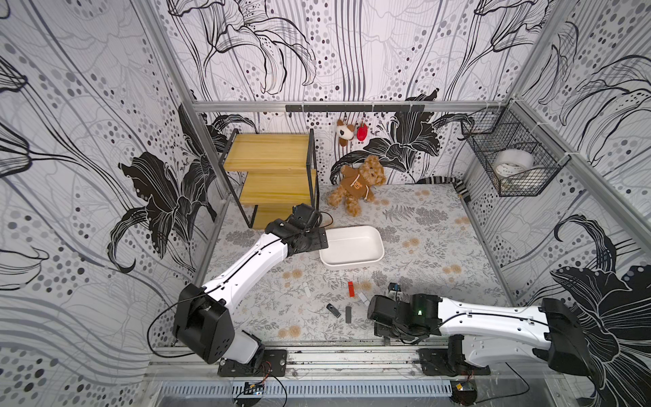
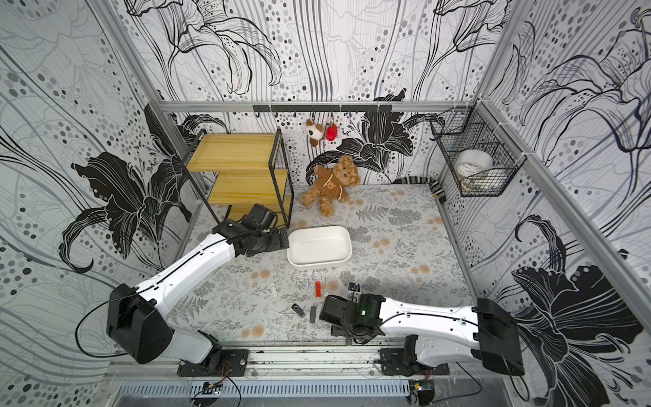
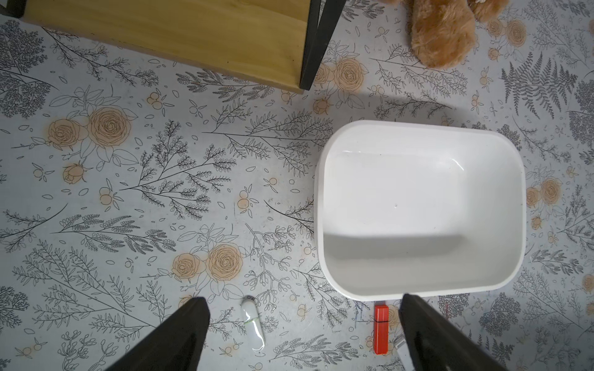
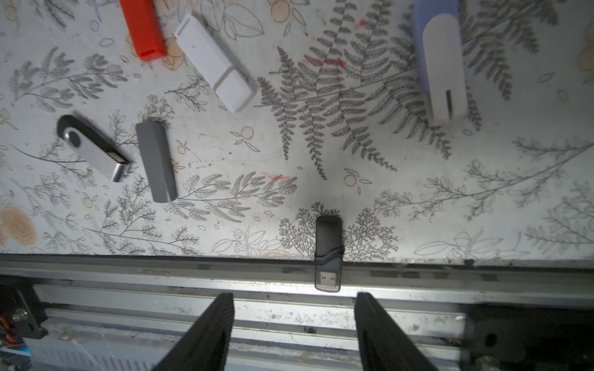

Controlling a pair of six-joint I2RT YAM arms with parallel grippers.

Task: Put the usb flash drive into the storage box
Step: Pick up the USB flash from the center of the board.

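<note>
White storage box (image 1: 352, 246), empty, upright on floral mat (image 1: 422, 246), black usb flash drive (image 4: 328, 247), flat, seemingly overhanging its front edge

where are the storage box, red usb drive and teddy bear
storage box (image 1: 352, 246), in a top view, inner floor
red usb drive (image 1: 351, 289), in a top view, mid body
teddy bear (image 1: 355, 183), in a top view, brown hoodie
</note>
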